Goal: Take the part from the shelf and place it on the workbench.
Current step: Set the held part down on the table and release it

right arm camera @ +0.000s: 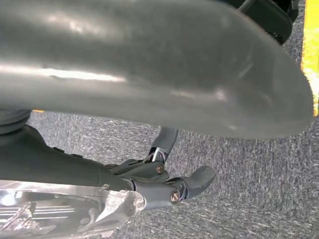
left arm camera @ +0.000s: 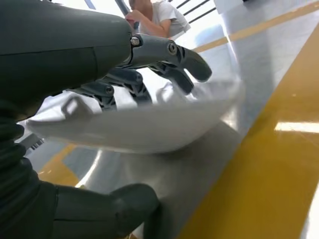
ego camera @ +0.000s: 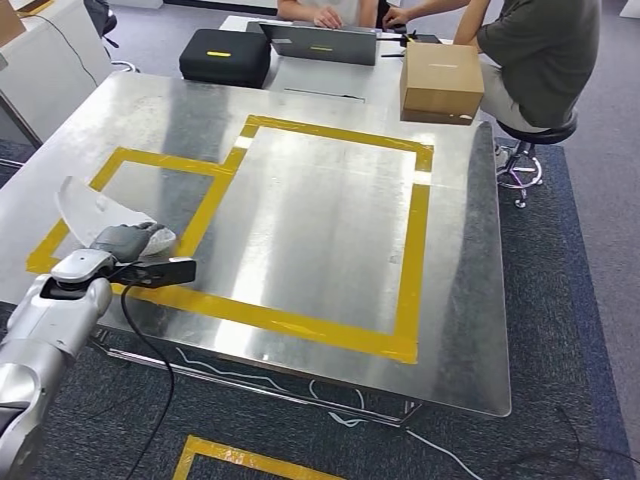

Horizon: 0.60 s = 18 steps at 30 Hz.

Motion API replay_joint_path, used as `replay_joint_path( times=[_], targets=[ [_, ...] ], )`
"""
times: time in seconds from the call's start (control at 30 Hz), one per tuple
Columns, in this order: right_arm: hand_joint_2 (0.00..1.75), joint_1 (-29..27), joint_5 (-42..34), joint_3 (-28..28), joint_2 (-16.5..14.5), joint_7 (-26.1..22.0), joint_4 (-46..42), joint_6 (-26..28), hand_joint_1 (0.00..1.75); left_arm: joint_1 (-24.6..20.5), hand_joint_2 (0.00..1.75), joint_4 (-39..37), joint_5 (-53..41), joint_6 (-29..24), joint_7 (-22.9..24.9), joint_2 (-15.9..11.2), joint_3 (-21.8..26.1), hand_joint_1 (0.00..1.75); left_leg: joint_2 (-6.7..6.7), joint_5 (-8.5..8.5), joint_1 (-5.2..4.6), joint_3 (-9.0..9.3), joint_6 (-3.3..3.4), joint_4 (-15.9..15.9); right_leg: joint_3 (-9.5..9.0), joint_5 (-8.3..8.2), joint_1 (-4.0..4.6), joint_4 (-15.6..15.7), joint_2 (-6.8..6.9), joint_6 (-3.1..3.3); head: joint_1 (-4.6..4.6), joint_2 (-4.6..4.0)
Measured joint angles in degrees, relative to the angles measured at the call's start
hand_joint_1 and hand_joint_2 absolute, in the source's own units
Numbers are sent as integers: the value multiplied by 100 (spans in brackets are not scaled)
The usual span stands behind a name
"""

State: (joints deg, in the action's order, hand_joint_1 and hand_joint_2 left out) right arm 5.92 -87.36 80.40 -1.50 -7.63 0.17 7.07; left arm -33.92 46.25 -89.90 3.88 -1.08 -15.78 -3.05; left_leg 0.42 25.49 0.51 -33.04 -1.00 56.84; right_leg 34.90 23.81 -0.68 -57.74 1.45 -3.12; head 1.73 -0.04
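Two strips of yellow tape [ego camera: 249, 460] lie on the grey carpet [ego camera: 558, 330] at the bottom of the head view, just under the near edge of the workbench [ego camera: 460, 300]. Above them, at the lower left, the silver left arm [ego camera: 45, 330] reaches up over that edge, a black cable [ego camera: 155, 370] hanging from its wrist. The left hand [ego camera: 124, 240] holds the part [ego camera: 90, 205] low over the metal top, inside the smaller yellow tape outline [ego camera: 204, 215] on the left of the frame. In the left wrist view the dark fingers [left arm camera: 177, 55] curl over the part's upper rim and the thick thumb [left arm camera: 124, 204] lies beneath it. The part is a pale white, shallow curved shell, long and tapering, with a smooth glossy underside; whether it touches the top I cannot tell.

A larger tape rectangle [ego camera: 411, 250] fills the middle of the workbench. At its far right edge sits a cardboard box [ego camera: 441, 78]; beyond, at the upper centre, a black case [ego camera: 225, 55] and a laptop [ego camera: 321, 42]. Two people [ego camera: 536, 50] sit there, one on a stool [ego camera: 528, 140].

In the right wrist view the right hand [right arm camera: 165, 184] hangs open and empty above the carpet.
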Motion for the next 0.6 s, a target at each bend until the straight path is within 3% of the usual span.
replay_joint_path(
  times=[0.37,0.5,0.6],
  targets=[
    [0,-6,0,-1,9,-22,0,1,0,-28,175,-1,22,-173,-470,-60,-118,0,0,0,0,3,0,0,-2,1,0,0,0,2,-1,0],
    [0,-6,0,-1,10,-22,0,-1,0,-34,0,-1,28,-177,-488,-74,-143,0,0,0,0,4,0,0,-2,1,0,0,0,2,0,0],
    [0,-7,0,-1,14,-15,0,-14,0,-35,0,-1,165,-172,-631,-88,-145,0,0,0,0,4,0,0,-3,1,0,0,2,2,1,0]
  ],
)
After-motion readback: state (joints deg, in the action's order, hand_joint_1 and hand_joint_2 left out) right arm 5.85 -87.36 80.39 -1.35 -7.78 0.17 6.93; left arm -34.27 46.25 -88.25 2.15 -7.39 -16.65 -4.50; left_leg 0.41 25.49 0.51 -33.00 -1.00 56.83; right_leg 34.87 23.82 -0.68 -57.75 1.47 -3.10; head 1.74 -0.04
